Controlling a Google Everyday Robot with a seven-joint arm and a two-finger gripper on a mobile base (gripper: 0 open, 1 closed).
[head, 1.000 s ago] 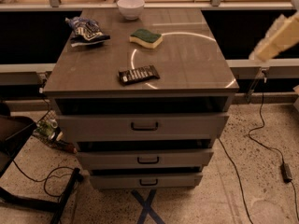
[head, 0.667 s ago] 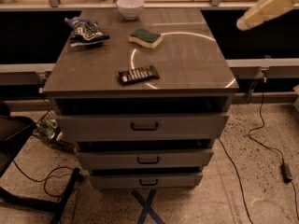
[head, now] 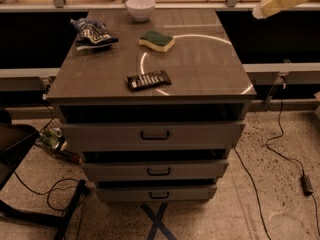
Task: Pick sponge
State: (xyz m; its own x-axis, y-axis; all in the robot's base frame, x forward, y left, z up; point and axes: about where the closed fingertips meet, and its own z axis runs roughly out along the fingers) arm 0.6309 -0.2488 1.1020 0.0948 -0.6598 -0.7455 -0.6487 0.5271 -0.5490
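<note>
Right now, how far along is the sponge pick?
Done: nothing yet. The sponge lies green side up on the cabinet top, between the white bowl and the candy bar wrapper, with nothing gripping it.
In hand: only the approach. The gripper is at the view's upper right, past the cabinet's right rear corner and apart from the sponge.
Left: reach over, descend, grasp, lift.

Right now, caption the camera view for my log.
Sponge lies untouched on cabinet top; gripper at upper right, apart from it.
</note>
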